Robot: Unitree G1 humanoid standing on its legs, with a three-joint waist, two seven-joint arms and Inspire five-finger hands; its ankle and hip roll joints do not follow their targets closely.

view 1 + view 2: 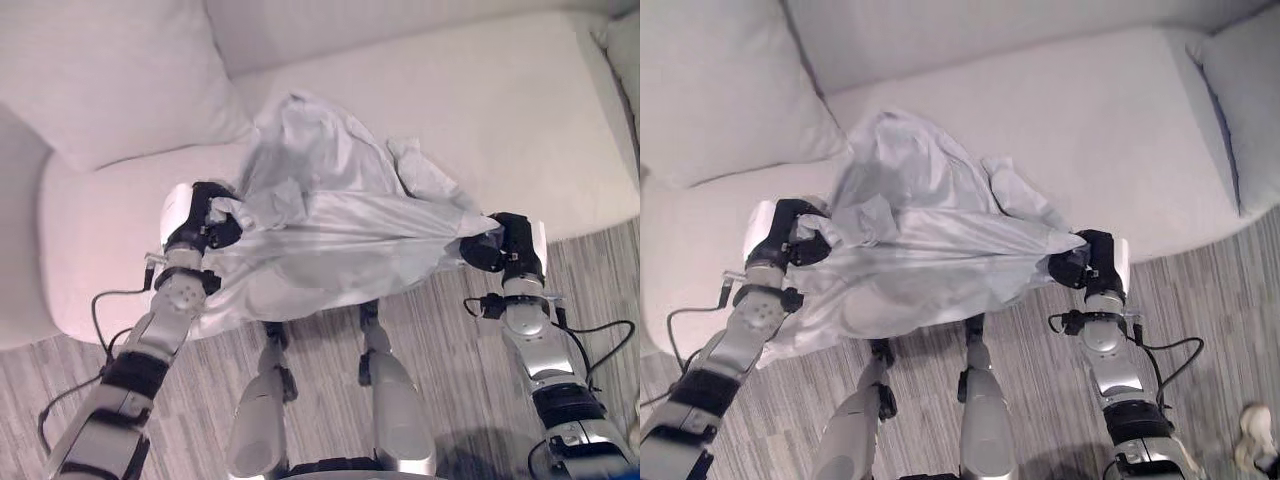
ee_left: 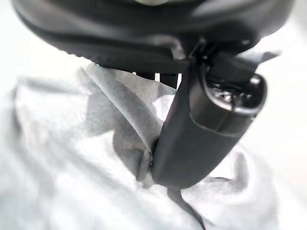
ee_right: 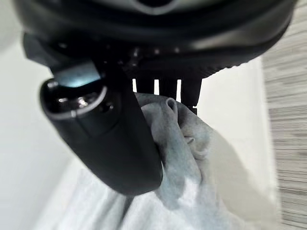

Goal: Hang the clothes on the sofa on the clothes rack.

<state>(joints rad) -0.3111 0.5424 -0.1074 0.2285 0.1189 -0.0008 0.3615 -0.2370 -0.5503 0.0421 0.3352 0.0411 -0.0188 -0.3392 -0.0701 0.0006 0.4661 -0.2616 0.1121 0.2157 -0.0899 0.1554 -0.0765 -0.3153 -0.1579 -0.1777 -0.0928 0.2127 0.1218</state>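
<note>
The sofa (image 1: 500,120) filled the far part of the scene, with one cushion (image 1: 90,70) at its left back corner and another cushion (image 1: 1240,100) at its right end. A pale shirt (image 1: 330,220) lay bunched over the front edge of the seat, its lower part hanging off the edge above the striped floor (image 1: 1210,290). The left hand (image 1: 205,225) was clenched on a fold at the shirt's left side, and the right hand (image 1: 1085,262) was grasping a gathered corner at its right, the cloth drawn taut between them. Judging by this, the pick-up was under way and the carrying and hanging remained; no rack was visible. The seat to the right of the shirt was bare, and the floor along the sofa's front gave room to step back.
</note>
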